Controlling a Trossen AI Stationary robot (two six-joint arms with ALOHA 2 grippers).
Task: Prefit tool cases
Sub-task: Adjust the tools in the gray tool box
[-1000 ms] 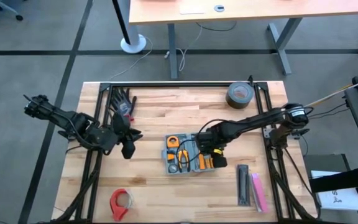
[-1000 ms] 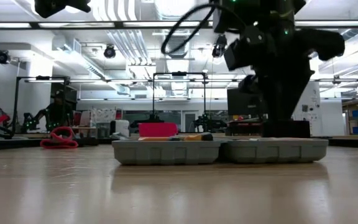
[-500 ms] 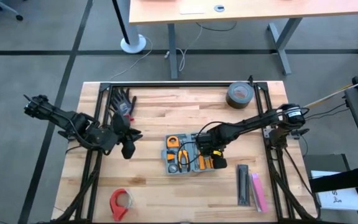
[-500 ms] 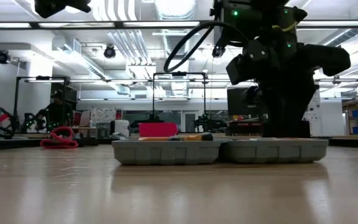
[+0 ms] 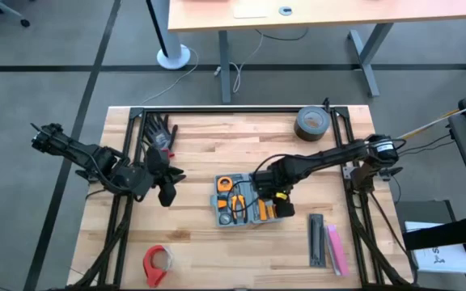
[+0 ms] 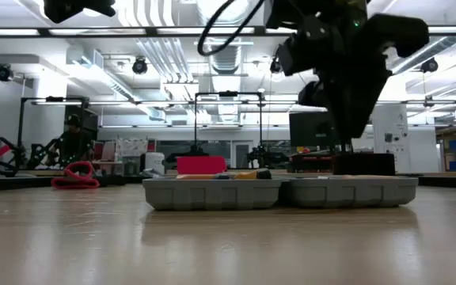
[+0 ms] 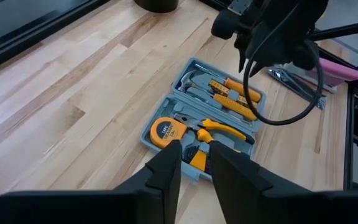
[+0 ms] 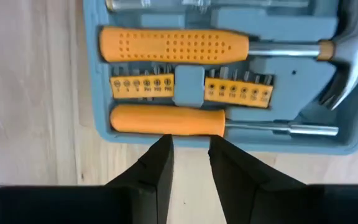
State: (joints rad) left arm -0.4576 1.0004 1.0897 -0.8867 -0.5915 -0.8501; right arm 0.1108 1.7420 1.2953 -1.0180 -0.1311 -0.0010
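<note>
The blue-grey tool case (image 5: 245, 202) lies open and flat on the wooden table, near its middle. Its tray holds a yellow tape measure (image 7: 166, 129), orange-handled screwdrivers (image 8: 166, 119), a hammer (image 8: 342, 56) and bit rows. It also shows in the low view (image 6: 279, 191). My right gripper (image 5: 270, 192) hangs above the case's right half, open and empty, its fingertips (image 8: 160, 158) over the case's edge beside the lower screwdriver. My left gripper (image 5: 167, 192) waits open and empty left of the case, which shows past its fingers in the left wrist view (image 7: 204, 127).
A grey tape roll (image 5: 312, 123) stands at the far right. A black glove (image 5: 160, 133) lies at the far left. A red tape roll (image 5: 157, 263) lies near the front left. A black bar (image 5: 317, 240) and a pink bar (image 5: 336, 247) lie right of the case.
My right gripper has stayed above the case's right half. The case and its tools have stayed where they were.
</note>
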